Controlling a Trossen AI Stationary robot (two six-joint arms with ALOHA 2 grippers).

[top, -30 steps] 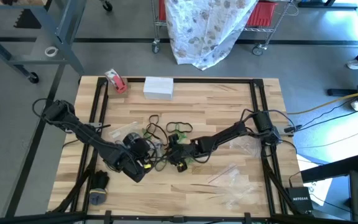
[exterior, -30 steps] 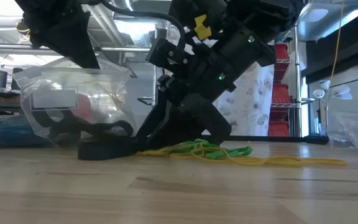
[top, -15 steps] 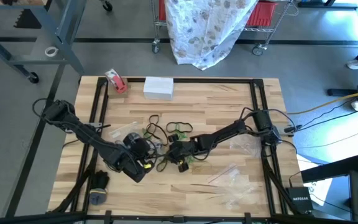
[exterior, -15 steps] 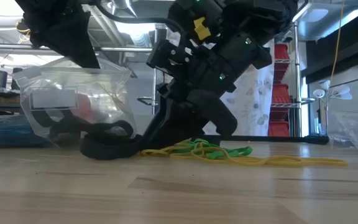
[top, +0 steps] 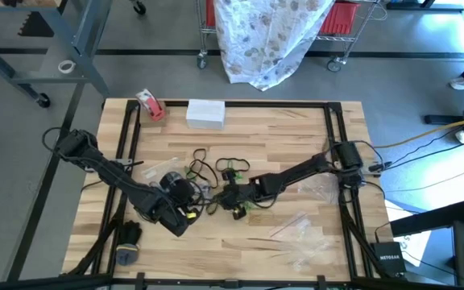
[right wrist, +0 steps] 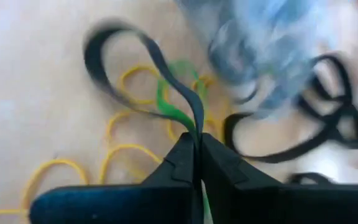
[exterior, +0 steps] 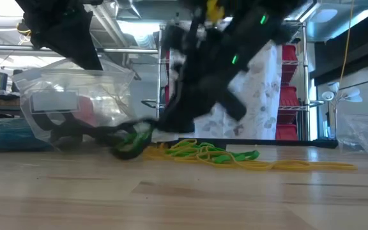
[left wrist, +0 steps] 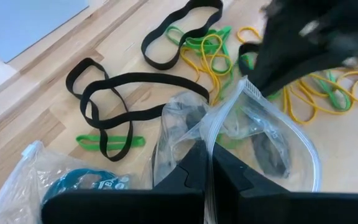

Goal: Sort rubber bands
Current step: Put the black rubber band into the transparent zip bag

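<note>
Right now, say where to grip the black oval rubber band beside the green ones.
Pinch the black oval rubber band at its bare end away from the green rubber bands, coming straight down: it lies flat and open on the wooden tabletop.

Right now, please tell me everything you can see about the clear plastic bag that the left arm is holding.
The clear plastic bag is a thin, crinkled, see-through pouch with a zip strip along its mouth. The left gripper has its jaws shut on the bag's upper edge, so the mouth hangs open toward the pile of rubber bands on the wooden tabletop. Dark bands already lie inside it. In the low view it stands puffed up on the table, with a white label panel on its side.
</note>
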